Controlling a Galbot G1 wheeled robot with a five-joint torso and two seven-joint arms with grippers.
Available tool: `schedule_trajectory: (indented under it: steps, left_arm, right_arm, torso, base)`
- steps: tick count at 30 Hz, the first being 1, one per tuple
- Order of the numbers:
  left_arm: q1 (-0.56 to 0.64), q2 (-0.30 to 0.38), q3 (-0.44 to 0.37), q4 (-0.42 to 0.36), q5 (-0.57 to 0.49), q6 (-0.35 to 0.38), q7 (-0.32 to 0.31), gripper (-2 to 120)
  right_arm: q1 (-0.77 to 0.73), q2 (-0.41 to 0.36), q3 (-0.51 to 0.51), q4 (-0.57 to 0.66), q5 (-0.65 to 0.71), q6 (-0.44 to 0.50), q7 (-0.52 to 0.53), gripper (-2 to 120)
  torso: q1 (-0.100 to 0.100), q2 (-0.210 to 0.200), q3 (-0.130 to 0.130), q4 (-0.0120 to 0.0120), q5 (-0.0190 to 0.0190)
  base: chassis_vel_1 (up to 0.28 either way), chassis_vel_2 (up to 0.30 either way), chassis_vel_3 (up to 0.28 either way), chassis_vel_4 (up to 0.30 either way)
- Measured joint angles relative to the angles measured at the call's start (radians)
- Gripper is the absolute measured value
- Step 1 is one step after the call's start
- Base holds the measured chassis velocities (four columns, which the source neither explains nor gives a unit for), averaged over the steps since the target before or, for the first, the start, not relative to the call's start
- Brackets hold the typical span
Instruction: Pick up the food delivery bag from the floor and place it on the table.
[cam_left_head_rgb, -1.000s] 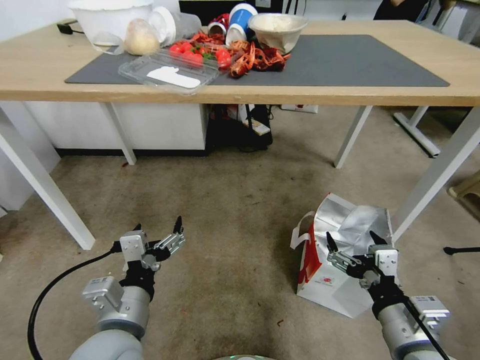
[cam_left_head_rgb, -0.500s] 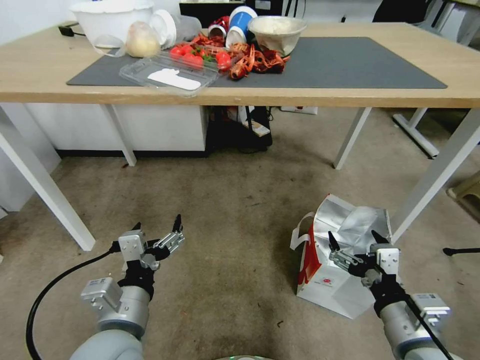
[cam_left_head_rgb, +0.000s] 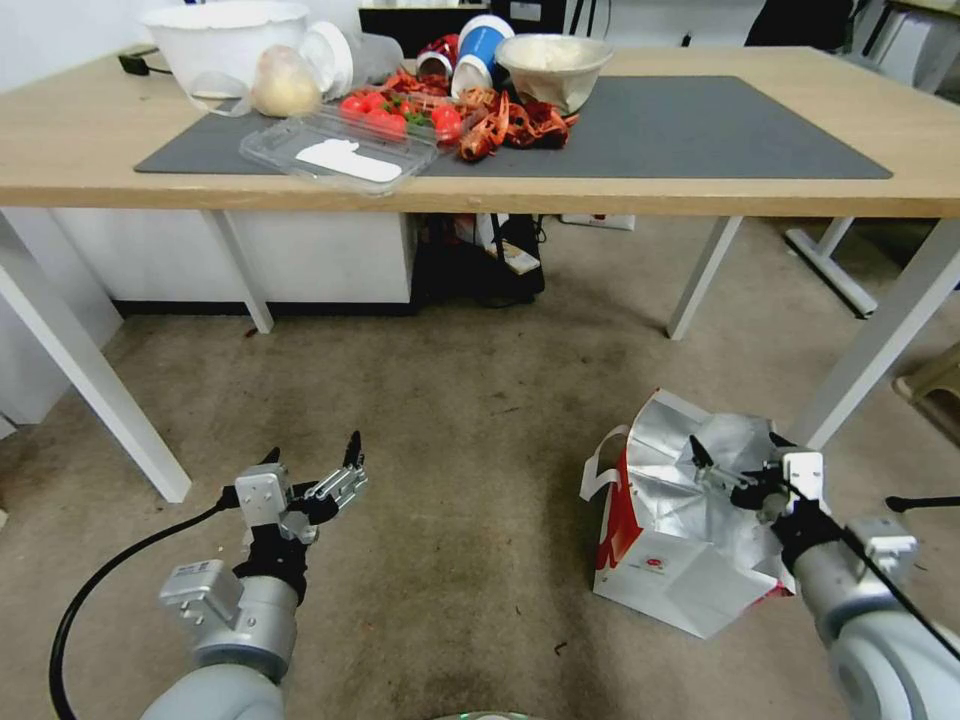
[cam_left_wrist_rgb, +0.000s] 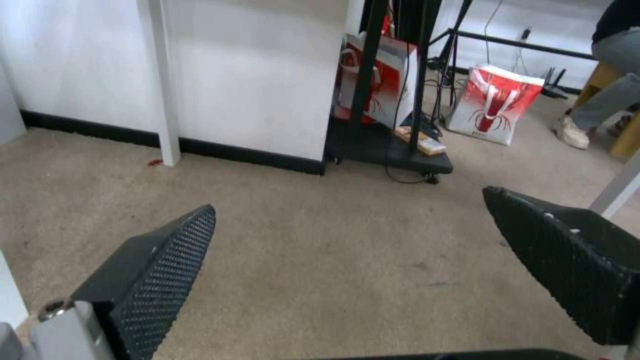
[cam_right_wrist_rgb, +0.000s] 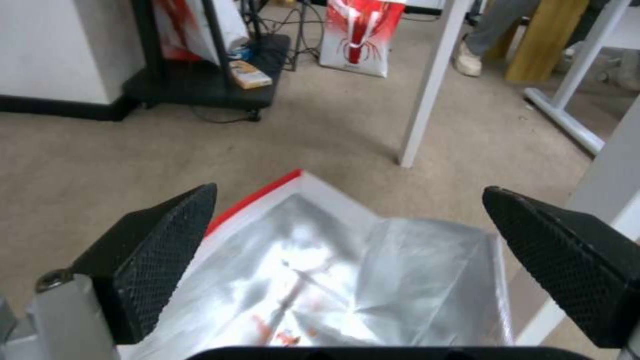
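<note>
Approach step: your right gripper (cam_left_head_rgb: 735, 462), jaws spread, hovers with the food delivery bag's (cam_left_head_rgb: 665, 560) foil mouth between them; next, descend onto 1 rim. Left gripper (cam_left_head_rgb: 312, 462) idle, spread.

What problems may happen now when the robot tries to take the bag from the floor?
1. The right gripper, open, hovers over the food delivery bag's crumpled foil mouth; it may pinch only foil, which could tear.
2. The bag stands close to a white table leg; lifting could knock it.
3. Food clutters the table's left side.
</note>
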Motion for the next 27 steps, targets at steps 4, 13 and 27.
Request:
schedule_trajectory:
  steps: [4, 13, 27]
  left_arm:
    - [0.002, 0.0, -0.002, 0.0, 0.0, -0.001, 0.001, 100]
    - [0.002, -0.006, 0.003, 0.011, 0.004, -0.002, 0.005, 100]
    - [-0.001, -0.005, 0.002, 0.021, 0.007, -0.004, 0.005, 100]
  right_arm:
    - [0.075, -0.047, -0.019, -0.066, 0.042, -0.012, 0.023, 100]
    - [0.196, -0.122, -0.074, -0.236, 0.016, -0.034, 0.036, 100]
    - [0.288, -0.138, -0.116, -0.403, -0.076, -0.084, 0.038, 100]
  torso:
    - [0.0, 0.001, 0.0, 0.0, -0.0003]
    - [0.0, 0.001, 0.0, -0.0001, -0.0002]
    - [0.0, 0.002, 0.0, -0.0002, -0.0004]
  base:
    - [0.0, 0.0, 0.0, 0.0]
    - [0.0, 0.0, 0.0, 0.0]
    - [0.0, 0.0, 0.0, 0.0]
